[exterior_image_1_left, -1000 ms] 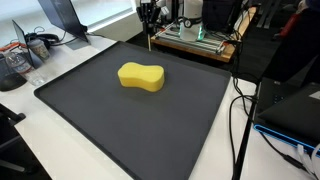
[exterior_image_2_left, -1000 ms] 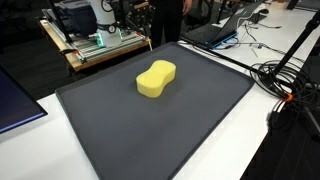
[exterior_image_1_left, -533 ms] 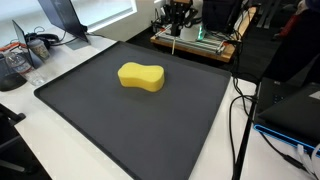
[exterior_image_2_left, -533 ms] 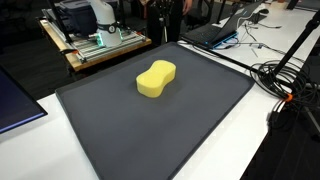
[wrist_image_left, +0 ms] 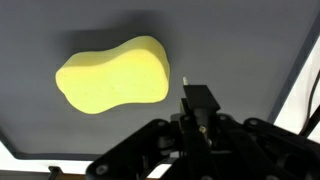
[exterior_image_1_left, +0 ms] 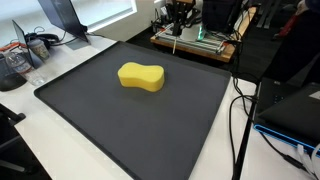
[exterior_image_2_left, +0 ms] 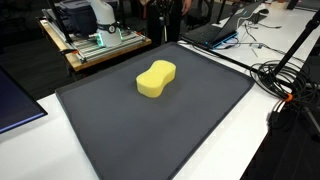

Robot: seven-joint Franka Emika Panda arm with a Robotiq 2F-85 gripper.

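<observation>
You have the pincer [exterior_image_1_left: 177, 20] hanging in the air over the far rim of the dark mat [exterior_image_1_left: 130, 125], holding a thin pale stick. The yellow sponge [exterior_image_1_left: 141, 76] lies flat on the mat, below the pincer and well apart from it, on the side away from the wooden bench [exterior_image_1_left: 195, 42] that stands behind the pincer. In the wrist view the sponge [wrist_image_left: 112, 75] sits ahead of the pincer [wrist_image_left: 197, 100] and off to its left, whole and uncovered. The mat's edge runs close by on the pincer's right.

The fingers are closed on the stick. The wrist camera shows only one dark block with a small pale tip in front of it (the end of the stick). In both exterior views the pincer [exterior_image_2_left: 162, 15] is small and dark.

I judge the step in hand to be the approach, with no contact made with the sponge yet: you are looking down on the sponge from a height. As I see it, the next move calls for carrying the pincer forward and to its left until it is right above the sponge's narrow waist. You then need to keep the stick gripped while lowering straight down.

Against a second ago, the pincer has shifted sideways along the mat's far rim and sits a little higher. Against half a second ago it has not moved. The sponge stays where it was.
</observation>
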